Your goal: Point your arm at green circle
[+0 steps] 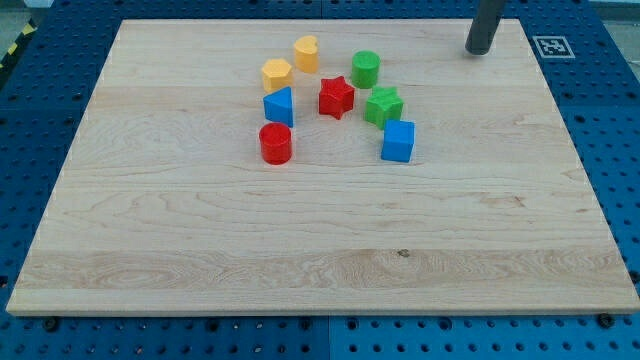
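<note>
My tip point(479, 51) stands well right of the upright green circle point(365, 68).

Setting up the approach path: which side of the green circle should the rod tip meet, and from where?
There is no gripper, so aim my tip at the upper right side wall of the green circle, coming from the view's right. That side faces bare board; the green star sits below it and the red star to its lower left.

Tip standing clear of block cluster.
My tip point(479, 50) is resting on the table point(300, 260), well right of the green circle point(365, 68).
</note>
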`<move>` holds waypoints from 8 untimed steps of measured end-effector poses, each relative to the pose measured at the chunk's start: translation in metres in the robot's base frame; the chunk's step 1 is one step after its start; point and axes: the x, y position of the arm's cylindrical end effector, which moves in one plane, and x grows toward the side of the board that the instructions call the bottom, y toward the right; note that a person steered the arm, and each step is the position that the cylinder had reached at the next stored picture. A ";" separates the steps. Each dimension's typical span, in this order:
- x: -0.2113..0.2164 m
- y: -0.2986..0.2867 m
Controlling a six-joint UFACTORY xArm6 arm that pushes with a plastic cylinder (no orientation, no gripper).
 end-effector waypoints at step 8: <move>-0.004 -0.110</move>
